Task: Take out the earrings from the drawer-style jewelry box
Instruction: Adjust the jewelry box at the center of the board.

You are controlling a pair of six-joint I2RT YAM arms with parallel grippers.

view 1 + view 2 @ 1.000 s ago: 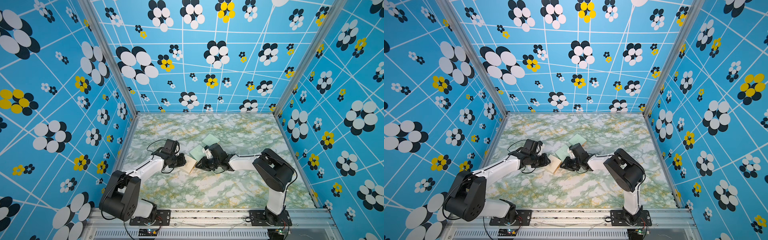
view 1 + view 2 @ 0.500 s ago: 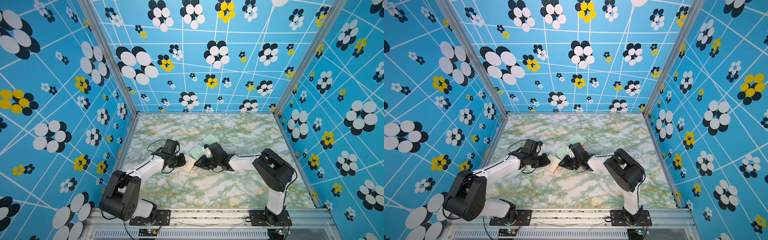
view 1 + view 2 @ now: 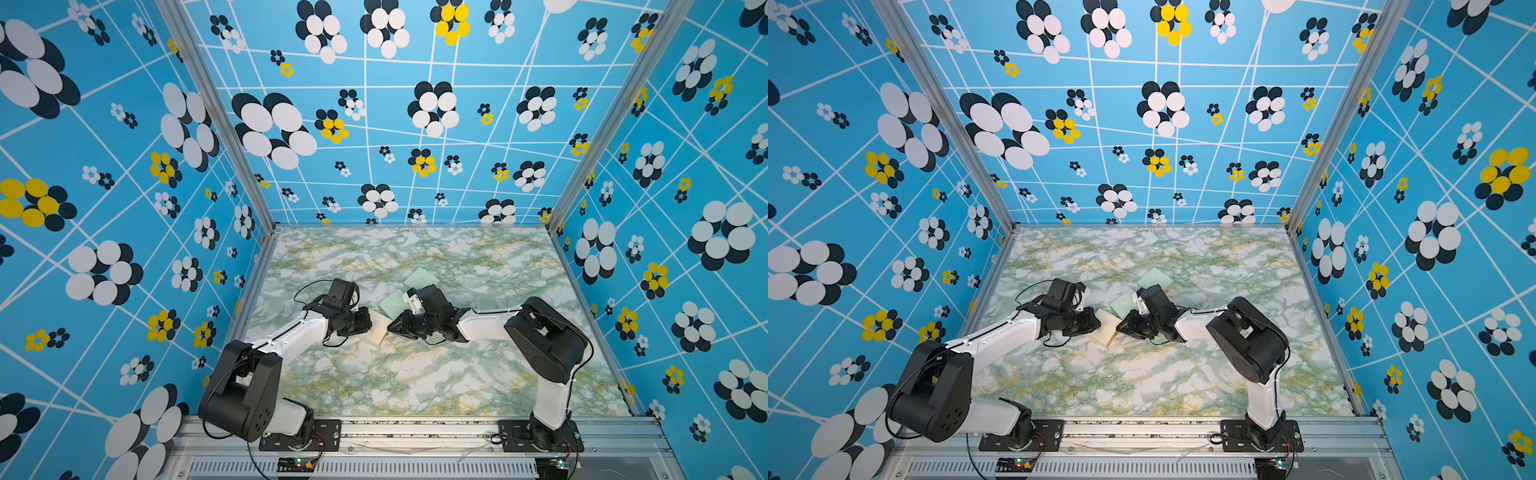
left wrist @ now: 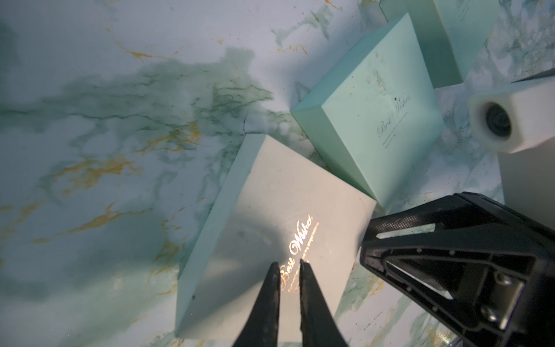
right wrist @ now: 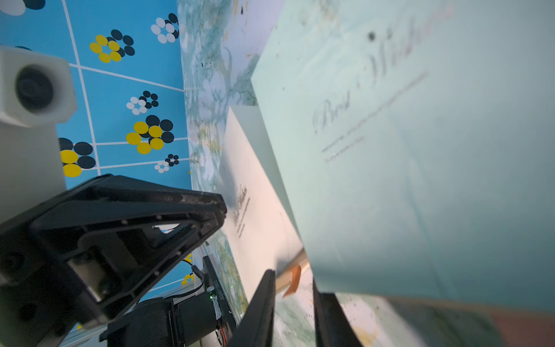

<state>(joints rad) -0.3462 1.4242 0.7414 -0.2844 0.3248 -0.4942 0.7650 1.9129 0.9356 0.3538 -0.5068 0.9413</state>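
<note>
On the marbled counter [image 3: 374, 386], the cream jewelry box [image 3: 377, 332] lies nearest, between the two arms. The left end effector [image 4: 288, 267] is over its lid, jaws only a sliver apart with nothing between them. The right end effector [image 5: 292, 290] stands open at the box's edge, an orange pull tab [image 5: 295, 278] just ahead of its tips. Just behind the cream box sits a mint box [image 4: 369, 126], and farther back a second mint box [image 4: 444, 36]. The earrings are out of sight, and I cannot tell which box holds them.
</note>
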